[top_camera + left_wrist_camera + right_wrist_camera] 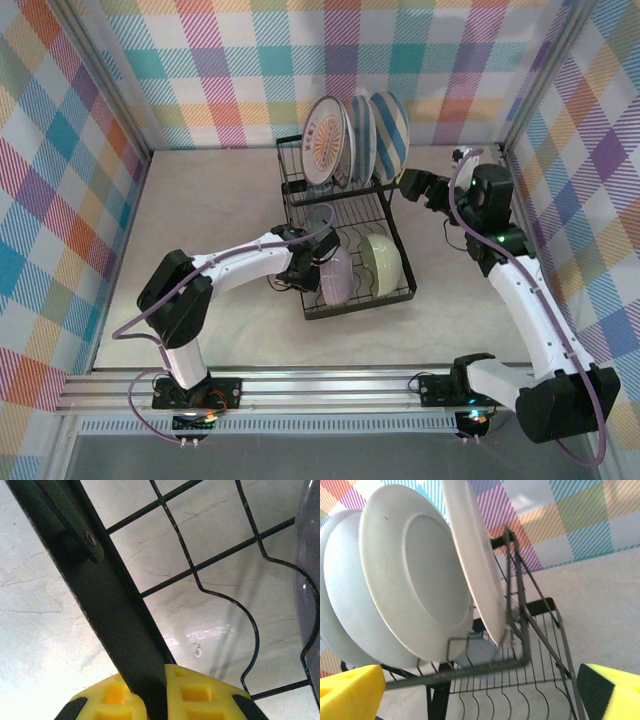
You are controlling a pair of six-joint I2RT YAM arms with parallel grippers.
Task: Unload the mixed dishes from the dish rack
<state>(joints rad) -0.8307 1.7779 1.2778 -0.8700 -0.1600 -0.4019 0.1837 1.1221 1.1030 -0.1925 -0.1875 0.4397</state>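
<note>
Nothing is unloaded yet: every dish sits in the dish rack [360, 308].

- Left claw [303, 268] is clamped on the rack's black left side bar. The wrist cam shows the bar running straight between the yellow pads [200, 695], with no dish in the grip. My read is that it's bracing the rack so it doesn't slide or tip when a plate comes out.
- Right claw [408, 184] is spread fully wide and holds nothing. It sits just off the rack's far right corner, level with the plate slots and facing the plates' plain white backs.
- Striped plate [390, 135] stands on edge, directly ahead of the right claw and closest to it, rim toward the fingers. It looks like the first pick, and the wide opening fits straddling that rim.
- Sunburst plate [325, 140] is at the far end of the same row, beyond the striped ones from the right claw. The others block it, so it likely comes out later.
- Pale green bowl [382, 262] stands on edge in the lower tray, near-side of the right claw and well apart from it.
- Lavender bowl [337, 275] stands on edge just beside the left claw, on the inside of the bar.
- Glass tumbler [320, 218] is in the tray just beyond the left claw. I can't tell whether it touches anything.

Risk: the plates are packed tight, so a slanted pull could drag the neighbouring plate.
</note>
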